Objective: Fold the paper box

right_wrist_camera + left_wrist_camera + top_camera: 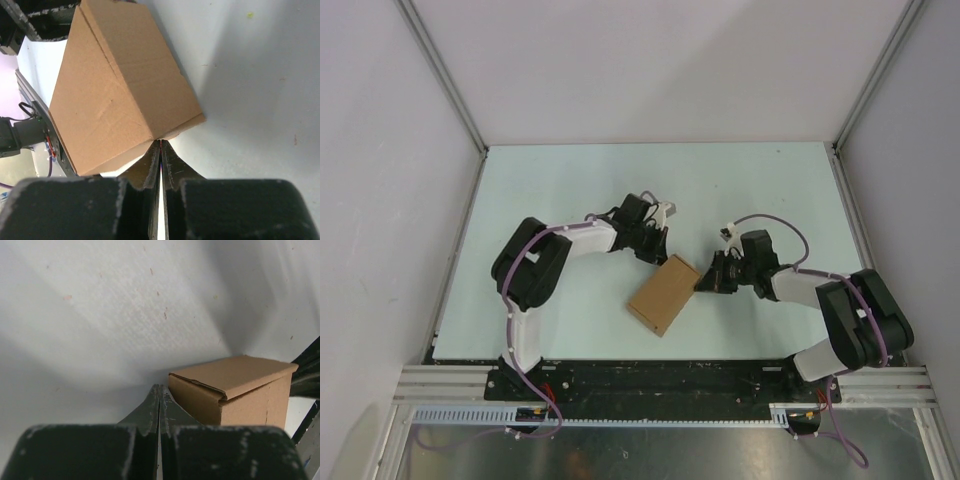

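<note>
The paper box (664, 293) is a small closed brown cardboard box lying on the pale table between the arms. My left gripper (653, 252) is shut and empty, its tips just beyond the box's far left corner; the box (235, 390) shows right of the tips (159, 388) in the left wrist view. My right gripper (705, 279) is shut, its tips (160, 142) touching the box's right corner, where the lid edge of the box (120, 95) slightly overhangs. It grips nothing that I can see.
White enclosure walls stand left, right and behind. A black rail (650, 378) with the arm bases runs along the near table edge. Bare pale table (650, 180) lies behind the grippers.
</note>
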Robot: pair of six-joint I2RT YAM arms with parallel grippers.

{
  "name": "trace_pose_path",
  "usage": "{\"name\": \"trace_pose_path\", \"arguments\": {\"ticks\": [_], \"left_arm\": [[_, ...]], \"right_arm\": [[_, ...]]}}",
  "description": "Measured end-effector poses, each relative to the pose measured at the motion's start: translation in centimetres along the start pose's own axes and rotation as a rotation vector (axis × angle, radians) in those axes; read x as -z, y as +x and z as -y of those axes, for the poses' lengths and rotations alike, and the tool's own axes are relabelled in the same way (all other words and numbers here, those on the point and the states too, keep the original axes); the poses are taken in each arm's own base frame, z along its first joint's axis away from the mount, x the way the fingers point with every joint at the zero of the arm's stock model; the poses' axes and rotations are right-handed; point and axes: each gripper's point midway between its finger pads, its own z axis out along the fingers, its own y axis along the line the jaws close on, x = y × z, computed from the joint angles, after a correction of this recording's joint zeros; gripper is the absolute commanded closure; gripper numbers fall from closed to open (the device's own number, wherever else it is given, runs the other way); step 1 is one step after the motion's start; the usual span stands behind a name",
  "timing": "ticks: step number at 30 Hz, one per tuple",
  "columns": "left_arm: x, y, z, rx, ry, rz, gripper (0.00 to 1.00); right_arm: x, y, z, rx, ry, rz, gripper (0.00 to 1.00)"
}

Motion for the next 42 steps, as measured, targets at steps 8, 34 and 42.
{"name": "trace_pose_path", "arguments": {"ticks": [8,34,42], "left_arm": [[1.5,1.6,-0.6,0.074,-0.040,-0.011,0.99],[7.3,12.5,1.4,0.197,-0.208,0.068,1.00],[6.5,12.8,3.1,0.216,-0.155,0.101,1.00]], "right_arm": [[2.2,-1.9,0.3,0.038,0.065,0.074,0.84],[4.6,7.0,-0.3,-0.056,0.390,0.068,1.00],[2.6,9.8,-0.3,-0.114,0.409,0.040,1.00]]}}
